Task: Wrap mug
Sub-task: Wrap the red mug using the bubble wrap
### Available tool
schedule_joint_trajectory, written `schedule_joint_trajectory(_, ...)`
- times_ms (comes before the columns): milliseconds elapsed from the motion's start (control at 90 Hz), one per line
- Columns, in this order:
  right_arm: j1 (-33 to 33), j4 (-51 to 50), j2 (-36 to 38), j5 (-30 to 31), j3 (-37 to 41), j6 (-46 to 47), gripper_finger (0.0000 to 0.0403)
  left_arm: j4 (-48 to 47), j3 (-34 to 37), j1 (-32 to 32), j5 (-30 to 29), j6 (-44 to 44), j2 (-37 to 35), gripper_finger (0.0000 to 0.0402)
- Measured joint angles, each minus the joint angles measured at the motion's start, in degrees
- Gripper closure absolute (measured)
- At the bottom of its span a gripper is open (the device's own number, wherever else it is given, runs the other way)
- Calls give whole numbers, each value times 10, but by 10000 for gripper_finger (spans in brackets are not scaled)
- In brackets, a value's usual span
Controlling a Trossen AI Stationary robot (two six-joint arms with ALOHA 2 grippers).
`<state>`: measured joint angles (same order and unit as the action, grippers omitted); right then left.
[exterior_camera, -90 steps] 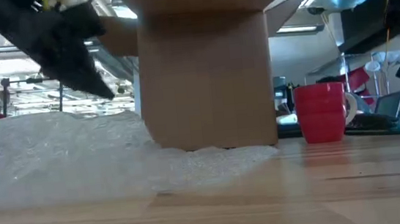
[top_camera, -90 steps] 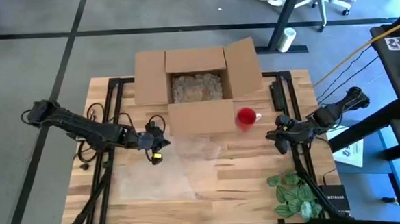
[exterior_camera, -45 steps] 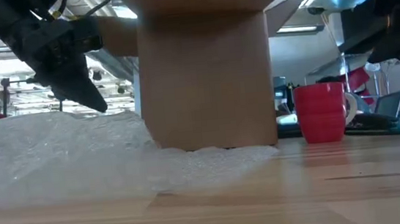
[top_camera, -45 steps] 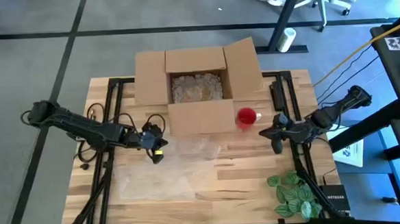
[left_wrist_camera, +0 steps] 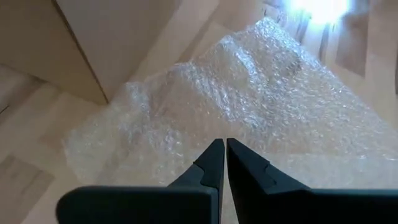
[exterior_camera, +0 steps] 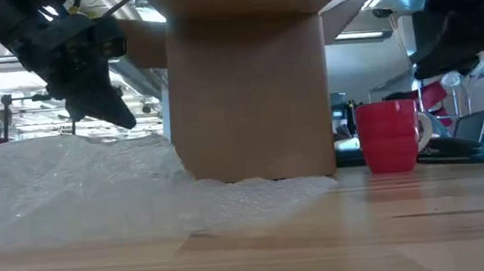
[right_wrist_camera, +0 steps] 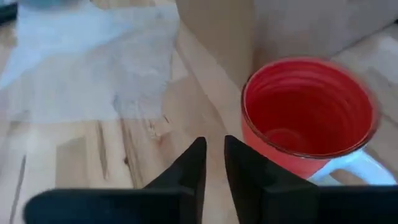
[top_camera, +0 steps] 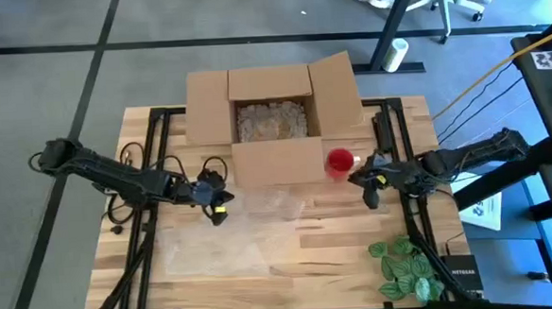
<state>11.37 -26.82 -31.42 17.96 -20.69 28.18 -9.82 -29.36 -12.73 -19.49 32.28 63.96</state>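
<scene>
The red mug with a white handle stands upright on its base on the wooden table, just right of the cardboard box. A sheet of bubble wrap lies spread flat in front of the box. My right gripper hovers just right of and nearer than the mug, its fingers nearly together with nothing between them. My left gripper hangs shut above the wrap's far left part, touching nothing.
The open box holds crumpled packing material. Green artificial leaves lie at the near right corner beside a black device. Loose cables run along the left side. Bare wood shows between wrap and leaves.
My right gripper has gone toward the table's left edge, closing in on the mug from the right. My left gripper has dipped a little over the bubble wrap. Mug and wrap have stayed where they were.
</scene>
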Motion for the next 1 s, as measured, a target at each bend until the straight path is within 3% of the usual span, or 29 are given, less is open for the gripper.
schedule_joint_trajectory(100, -56, 11, -24, -65, -12, -44, 325, 0, 0, 0, 0, 0, 0, 402)
schedule_joint_trajectory(244, -119, 10, -72, -112, -52, -117, 302, -1, 0, 0, 13, -1, 0, 402)
schedule_joint_trajectory(544, -212, -30, -222, -235, -126, -228, 294, -3, 0, 0, 17, -1, 0, 402)
schedule_joint_trajectory(733, -244, -68, -276, -251, -155, -270, 294, -4, 0, 0, 18, -1, 0, 402)
schedule_joint_trajectory(1000, -273, -79, -282, -251, -157, -288, 295, -16, 0, 0, 18, -1, 0, 402)
